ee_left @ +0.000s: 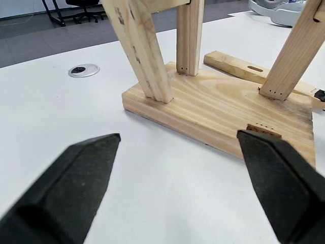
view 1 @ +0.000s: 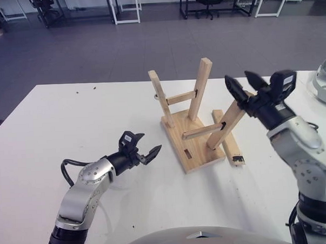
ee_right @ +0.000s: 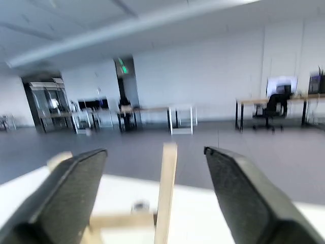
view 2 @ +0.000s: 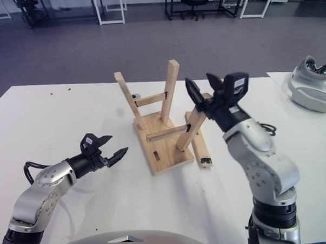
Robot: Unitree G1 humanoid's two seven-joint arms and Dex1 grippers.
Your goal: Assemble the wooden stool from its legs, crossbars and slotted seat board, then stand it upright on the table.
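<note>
So the stool is belly-up here: the seat board [view 1: 180, 133] lies flat on the table [view 1: 55, 121] with three legs poking up out of it, which I'd guess is just the easy way to drop legs into slots from above. The upper crossbar [view 1: 182, 97] ties the two legs at the board's far end. The lower crossbar [view 1: 201, 132] runs from the tilted near-right leg [view 1: 227, 123] out over the board, and its other end looks free. The fourth leg [view 1: 234, 150] lies loose on the table just beside the board's right edge, so my read is it goes in next. The right gripper [view 1: 238, 79] hangs at the top of the tilted leg, fingers spread and pinching nothing; can't tell if it touches the wood. The left gripper [view 1: 149, 142] sits low off the board's left edge, apart from it and also wide open, maybe there to brace the board. The left wrist view adds a close look at the leg feet seated in the board, plus a dark empty slot [ee_left: 262, 130] at the board's left edge. The right wrist view looks across the tops instead, with a far leg [ee_right: 165, 193] framed between its spread fingers [ee_right: 71, 193].
</note>
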